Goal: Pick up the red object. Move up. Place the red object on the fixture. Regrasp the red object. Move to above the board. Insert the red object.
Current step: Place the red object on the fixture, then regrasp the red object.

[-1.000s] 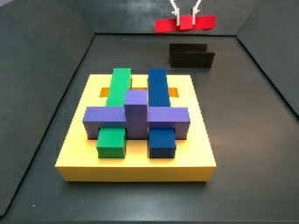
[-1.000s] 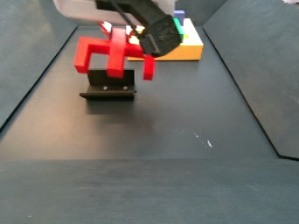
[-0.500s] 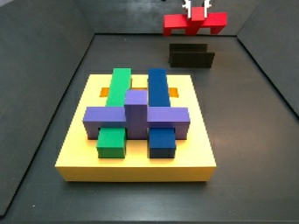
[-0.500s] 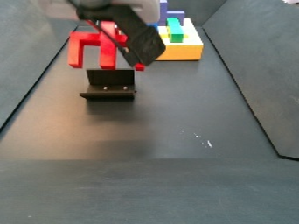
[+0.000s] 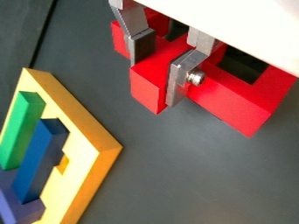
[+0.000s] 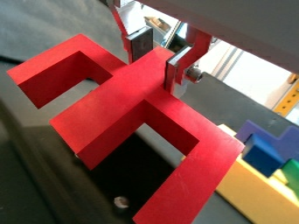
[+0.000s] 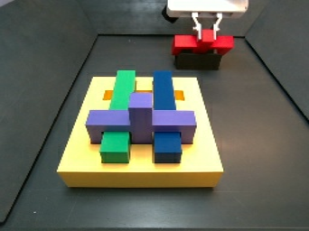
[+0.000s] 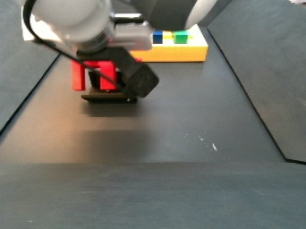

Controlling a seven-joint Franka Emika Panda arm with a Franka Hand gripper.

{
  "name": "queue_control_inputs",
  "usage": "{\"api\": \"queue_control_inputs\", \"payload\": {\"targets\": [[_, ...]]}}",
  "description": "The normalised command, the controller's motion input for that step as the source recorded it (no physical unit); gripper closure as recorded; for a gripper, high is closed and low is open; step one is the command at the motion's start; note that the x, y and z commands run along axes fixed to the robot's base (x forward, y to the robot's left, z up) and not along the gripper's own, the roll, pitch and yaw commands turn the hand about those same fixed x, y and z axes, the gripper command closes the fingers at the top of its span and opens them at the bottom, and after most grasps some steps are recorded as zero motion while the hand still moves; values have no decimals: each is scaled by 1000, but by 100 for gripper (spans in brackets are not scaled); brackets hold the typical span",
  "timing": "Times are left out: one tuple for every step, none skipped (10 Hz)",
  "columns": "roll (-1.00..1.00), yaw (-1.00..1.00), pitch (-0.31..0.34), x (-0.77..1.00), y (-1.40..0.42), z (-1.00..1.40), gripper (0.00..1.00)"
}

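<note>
The red object [image 7: 201,42] hangs just above the black fixture [image 7: 200,60] at the far end of the floor, and my gripper [image 7: 207,33] stands over it. In both wrist views the gripper [image 5: 162,61] [image 6: 158,59] is shut on the red object's [image 5: 222,92] [image 6: 111,105] central stem, silver fingers [image 5: 181,80] pressed to either side. The fixture's dark hollow [image 6: 122,179] lies under the crossbar. The yellow board [image 7: 85,158] with green, blue and purple blocks lies nearer in that side view. From the opposite side the arm hides most of the red object [image 8: 93,75] above the fixture [image 8: 110,97].
Dark walls [image 7: 54,99] enclose the black floor. The board [image 8: 180,54] lies beyond the fixture in a side view, and its corner [image 5: 87,153] shows close beside the red object in a wrist view. A blue block [image 6: 274,144] rises on the board near the crossbar's end.
The gripper has come down with the red object, from hanging higher above the fixture to just over it. The red object has also turned in the grip on the way down.
</note>
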Motion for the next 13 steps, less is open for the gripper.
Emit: {"api": "queue_control_inputs", "payload": {"targets": [[-106,23,0,6,17,-57,100],[0,11,0,0,0,-31,100],[6,0,0,0,0,0,100],[174,0,14,0,0,-37,100],[0,0,0,0,0,0,100],[0,0,0,0,0,0,0],[40,0,0,0,-63,0,0],[160,0,26,26,-146,0,0],[226,0,-91,-177,-149,271,0],[254,0,-89,0,0,749,0],[691,-3,-140,0,-123,677,0],[823,0,-126,0,-66,611,0],[929,63,-9,-9,-31,606,0]]}}
